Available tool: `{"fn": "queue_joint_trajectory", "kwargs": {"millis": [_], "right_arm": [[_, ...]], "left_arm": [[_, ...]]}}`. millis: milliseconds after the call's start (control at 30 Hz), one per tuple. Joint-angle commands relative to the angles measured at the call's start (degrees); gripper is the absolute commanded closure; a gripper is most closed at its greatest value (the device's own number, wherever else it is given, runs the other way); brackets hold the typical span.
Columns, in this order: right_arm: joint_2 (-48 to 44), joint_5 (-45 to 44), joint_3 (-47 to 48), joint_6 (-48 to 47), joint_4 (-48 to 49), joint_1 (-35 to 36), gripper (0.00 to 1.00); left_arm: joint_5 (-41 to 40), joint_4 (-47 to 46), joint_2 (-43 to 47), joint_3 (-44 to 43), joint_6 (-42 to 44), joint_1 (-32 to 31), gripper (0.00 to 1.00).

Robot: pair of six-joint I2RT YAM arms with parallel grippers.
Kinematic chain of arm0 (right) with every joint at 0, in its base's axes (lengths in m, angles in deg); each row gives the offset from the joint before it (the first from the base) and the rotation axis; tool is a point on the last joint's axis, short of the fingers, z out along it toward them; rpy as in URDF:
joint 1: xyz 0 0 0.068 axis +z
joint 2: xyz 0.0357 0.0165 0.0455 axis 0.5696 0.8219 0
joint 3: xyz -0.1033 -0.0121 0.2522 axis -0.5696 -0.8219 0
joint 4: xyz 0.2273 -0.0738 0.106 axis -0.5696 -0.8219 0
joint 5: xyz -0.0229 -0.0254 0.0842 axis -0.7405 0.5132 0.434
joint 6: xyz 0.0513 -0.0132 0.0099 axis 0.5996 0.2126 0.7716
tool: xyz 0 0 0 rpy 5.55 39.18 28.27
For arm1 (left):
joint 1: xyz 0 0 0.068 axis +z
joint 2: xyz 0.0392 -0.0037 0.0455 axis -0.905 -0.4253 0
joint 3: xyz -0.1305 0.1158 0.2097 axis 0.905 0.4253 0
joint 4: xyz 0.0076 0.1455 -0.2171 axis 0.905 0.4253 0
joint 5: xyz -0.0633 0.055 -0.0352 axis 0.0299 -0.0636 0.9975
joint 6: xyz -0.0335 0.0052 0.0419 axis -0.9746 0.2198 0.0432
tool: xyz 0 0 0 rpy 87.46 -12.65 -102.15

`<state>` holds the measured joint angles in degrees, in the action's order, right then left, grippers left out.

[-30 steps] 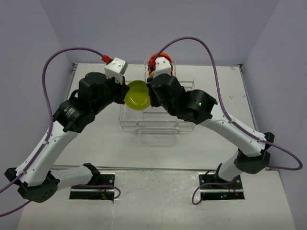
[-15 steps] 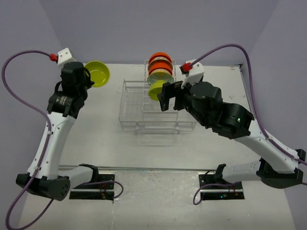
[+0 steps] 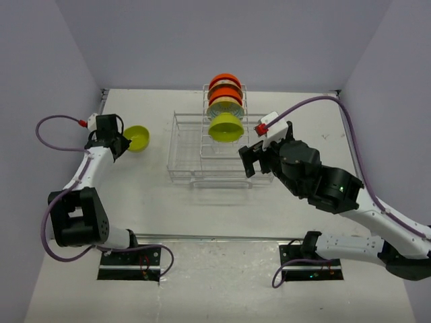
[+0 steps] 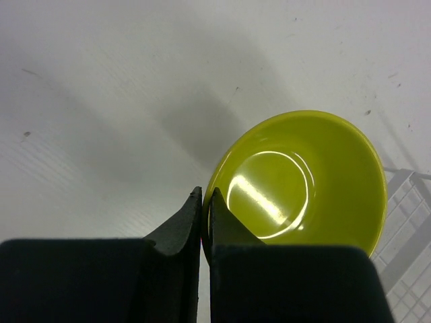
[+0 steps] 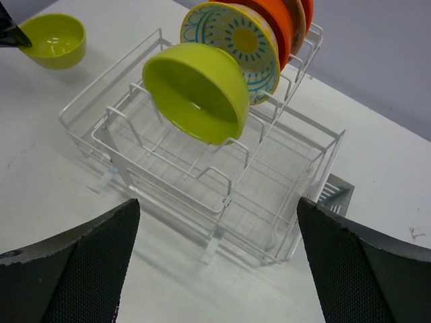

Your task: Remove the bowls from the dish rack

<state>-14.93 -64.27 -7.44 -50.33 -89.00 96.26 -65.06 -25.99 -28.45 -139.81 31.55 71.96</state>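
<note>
My left gripper is shut on the rim of a lime-green bowl at the table's left side; one finger is inside the bowl and one outside. The bowl is upright, a little above the table surface. The white wire dish rack stands mid-table. In its slotted section stand a lime-green bowl, a cream patterned bowl and orange-red bowls. My right gripper hangs open and empty near the rack's front right corner. Its wrist view looks over the rack and the tilted green bowl.
A grey slotted cutlery cup hangs on the rack's right side. The rack's low basket part holds nothing. Purple cables loop from both arms. Walls close the table at the back and both sides.
My left arm carried the green bowl from above the rack out to the left and down toward the table. My right gripper let go of it, opened wide and drew back to the right.
</note>
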Motion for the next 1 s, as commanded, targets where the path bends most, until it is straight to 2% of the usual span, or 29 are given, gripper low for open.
{"fn": "queue_joint_trajectory", "kwargs": {"millis": [0,133,400,500,533,600,667,700,733,767,800,933,967], "right_arm": [[-0.67,0.86,-2.98,-6.31,4.69,-0.01,0.01],[0.03,2.59,-3.16,-9.04,5.75,0.07,0.01],[3.36,3.04,-1.24,-12.9,6.29,0.16,0.01],[5.39,1.2,0.26,-16.32,6.72,0.16,0.01],[6.61,0.94,0.87,-17.3,6.89,0.07,0.01],[7.94,0.23,1.93,-19.58,6.9,0.07,0.01],[9.52,-0.21,3.5,-20.9,6.98,0.07,0.01],[9.96,-0.3,4.04,-22.48,6.98,-0.01,0.01],[10.4,-0.21,4.56,-23.36,6.98,-0.01,0.01],[11.27,-0.12,5.44,-24.5,6.98,-0.1,0.01],[11.63,-0.21,5.8,-27.39,7.25,-0.19,0.01],[12.77,-1.09,7.2,-34.34,8.74,-1.86,0.04],[12.95,-0.91,7.47,-35.75,9.35,-2.38,0.09]], "left_arm": [[3.53,-13.0,-1.3,3.71,-4.49,0.42,1.0],[1.68,-16.8,-2.61,9.51,-5.9,0.34,1.0],[-1.92,-17.95,-2.62,12.77,-5.38,0.33,1.0],[-3.07,-17.95,-0.78,14.27,-5.2,0.33,0.86],[-3.33,-18.03,-0.07,14.62,-4.85,0.33,0.77],[-2.9,-17.77,2.03,14.97,-4.68,0.33,0.73],[-2.46,-16.54,3.79,14.71,-4.41,0.33,0.6],[-2.19,-15.93,5.8,14.45,-4.41,0.33,0.51],[-1.67,-13.66,7.04,14.1,-4.5,0.33,0.28],[-0.97,-12.68,8.62,13.75,-4.5,0.33,0.09],[0.09,-11.54,12.38,13.14,-4.33,0.33,0.0],[3.43,-6.09,22.77,9.1,2.33,-1.86,0.0],[5.87,-5.12,24.7,8.04,4.27,-2.38,0.0]]}}
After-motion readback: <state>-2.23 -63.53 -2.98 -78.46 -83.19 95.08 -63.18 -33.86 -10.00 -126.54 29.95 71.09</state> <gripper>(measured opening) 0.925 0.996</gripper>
